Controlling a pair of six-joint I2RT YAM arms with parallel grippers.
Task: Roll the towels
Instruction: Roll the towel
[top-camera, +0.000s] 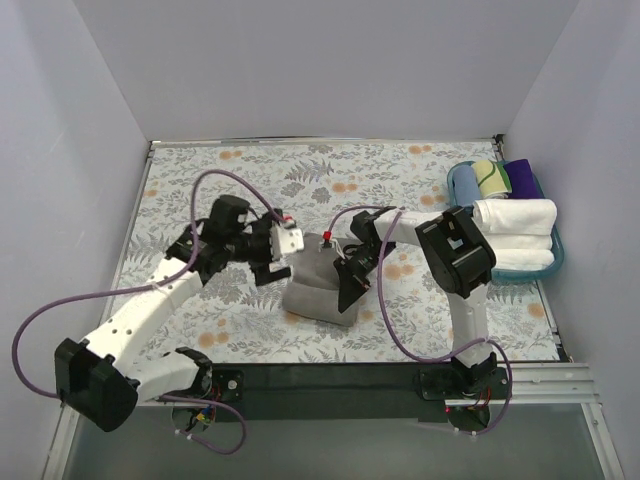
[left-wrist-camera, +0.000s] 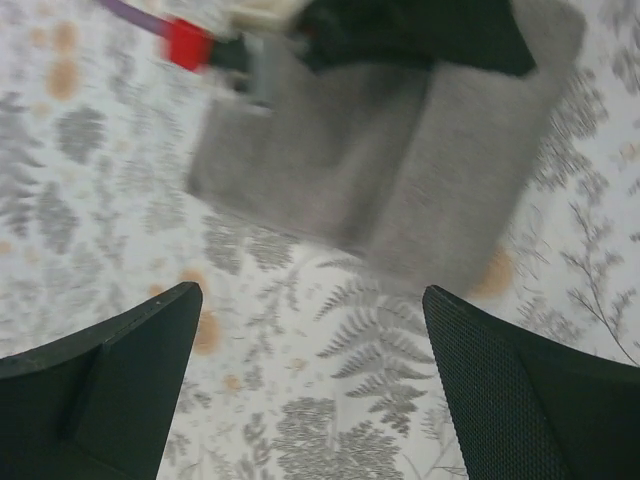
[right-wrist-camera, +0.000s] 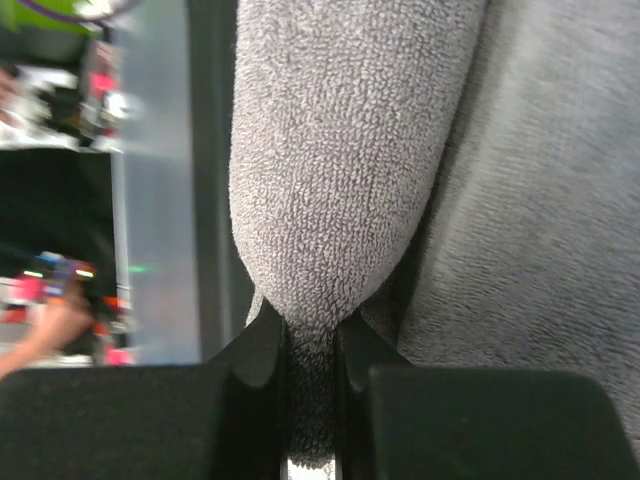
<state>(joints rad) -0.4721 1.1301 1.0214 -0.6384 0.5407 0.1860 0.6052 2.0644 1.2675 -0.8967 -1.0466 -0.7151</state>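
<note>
Right up against the right wrist lens, the right gripper (right-wrist-camera: 310, 335) has its two smooth black fingers (right-wrist-camera: 262, 350) squeezed onto a fat, rounded fold of the grey towel (right-wrist-camera: 340, 180). You can see every little terry loop, and the fabric bunches down to a narrow neck where the jaws bite it. More of the same nubby cloth lies flatter off to the right.

From the top camera the grey towel (top-camera: 318, 290) is a chunky, soft-edged lump in the middle of the table, sitting on the floral table covering (top-camera: 200, 180), which is white with grey ferns and orange blooms. The right gripper (top-camera: 350, 280) is on its right side.

The left gripper (top-camera: 278, 255) hangs just beside the towel's left edge. In its own wrist view, the left gripper (left-wrist-camera: 310, 295) is spread wide with nothing between the jaws, just fern print. Its matte black fingers (left-wrist-camera: 120, 380) have a fine mesh-like texture, and the towel (left-wrist-camera: 400, 170) lies a bit blurry beyond them.

Over at the far right, a blue oval basket (top-camera: 556, 262) holds rolled towels (top-camera: 515, 215): white ones in front, with purple, light blue and a yellowish-green patterned one behind.
</note>
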